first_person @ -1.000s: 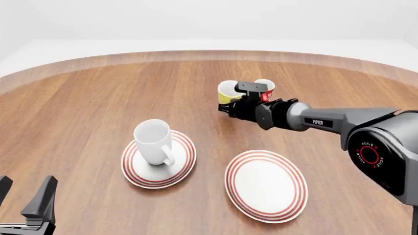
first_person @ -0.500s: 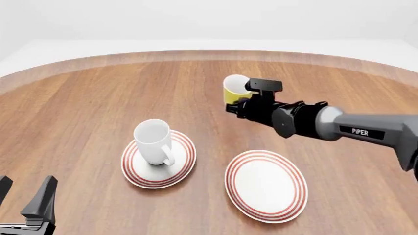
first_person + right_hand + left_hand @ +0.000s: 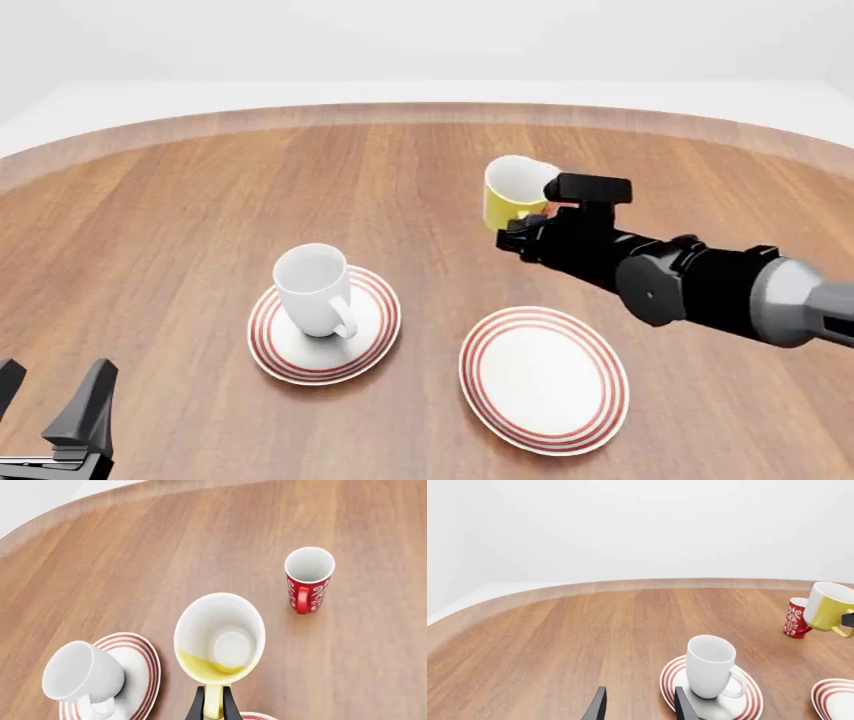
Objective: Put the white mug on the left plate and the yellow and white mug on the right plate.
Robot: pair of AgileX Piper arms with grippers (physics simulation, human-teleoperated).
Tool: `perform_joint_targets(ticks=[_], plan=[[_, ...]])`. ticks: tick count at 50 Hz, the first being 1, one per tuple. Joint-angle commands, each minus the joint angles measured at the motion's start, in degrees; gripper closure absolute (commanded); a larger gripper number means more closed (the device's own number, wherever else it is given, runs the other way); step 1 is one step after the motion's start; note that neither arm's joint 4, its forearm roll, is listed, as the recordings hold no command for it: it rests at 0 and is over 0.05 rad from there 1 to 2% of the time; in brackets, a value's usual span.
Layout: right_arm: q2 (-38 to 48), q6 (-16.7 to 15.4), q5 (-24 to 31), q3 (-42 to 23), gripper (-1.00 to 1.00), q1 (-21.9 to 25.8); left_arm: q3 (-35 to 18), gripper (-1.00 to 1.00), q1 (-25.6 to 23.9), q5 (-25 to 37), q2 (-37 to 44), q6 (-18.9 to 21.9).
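Fingers of the right gripper (image 3: 212,707) are pinching the handle of the yellow and white mug (image 3: 515,193), holding it tilted in the air above the table (image 3: 174,190), beyond the right plate (image 3: 545,379) and clear of the red mug (image 3: 308,579). Doing this well is probably calling for levelling the mug over the plate's middle before lowering. Meanwhile the white mug (image 3: 312,290) is already standing on the left plate (image 3: 380,325), and the left gripper (image 3: 54,420) is idling with fingers spread, holding nothing.
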Motion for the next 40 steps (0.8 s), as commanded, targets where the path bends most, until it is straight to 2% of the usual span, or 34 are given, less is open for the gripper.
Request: perform_joint_targets(ticks=[1, 40], plan=[[-6.0, 0.3, -0.2, 5.5, 1.00, -0.3, 0.0, -1.00, 0.0, 0.0, 0.0, 0.0], [-22.5, 0.7, 1.4, 20.9, 1.00, -0.4, 0.0, -1.00, 0.0, 0.0, 0.0, 0.0]])
